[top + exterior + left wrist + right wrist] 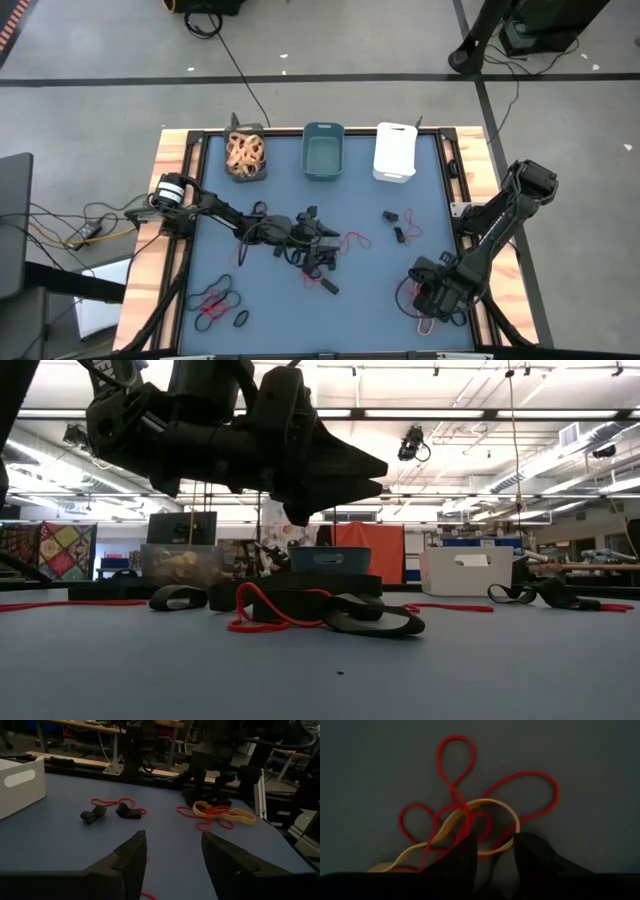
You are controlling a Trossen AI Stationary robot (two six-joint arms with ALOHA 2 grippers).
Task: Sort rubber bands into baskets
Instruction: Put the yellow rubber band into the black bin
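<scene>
Blue mat on a wood-edged table (172,170), grey taped floor behind; workshop benches beyond in the low view.

- Baskets, top-centre row in the high view: dark grey basket (245,155) w/ tan bands already inside; teal basket (323,152); white basket (395,152).
- Loose rubber bands: red + black cluster (218,305) lower left; red loop (354,240) mid-frame; black pieces (400,225) centre-right; tangle of a tan band (470,827) over red loops (520,787) lower right.
- Right gripper (432,305), lower right of the high view, sits directly over that tan/red tangle. Wrist view: fingers (462,855) partly spread, tips touching or just short of the near end of the tan band. Can't confirm a pinch; looks like a pick not yet closed.
- Left gripper (322,258), mid-frame, over the centre pile. Fingers (132,855) spread apart, nothing between them.

Key relation: tan band's long axis runs diagonally in the right wrist view, lower left to centre-right, w/ its curved end between the finger tips. Right arm is clearly the nearer one; left arm well apart from this tangle.

Judgement: tan band crosses the red loops, so closing here could drag red along. Grey basket is far off, at upper left.
</scene>
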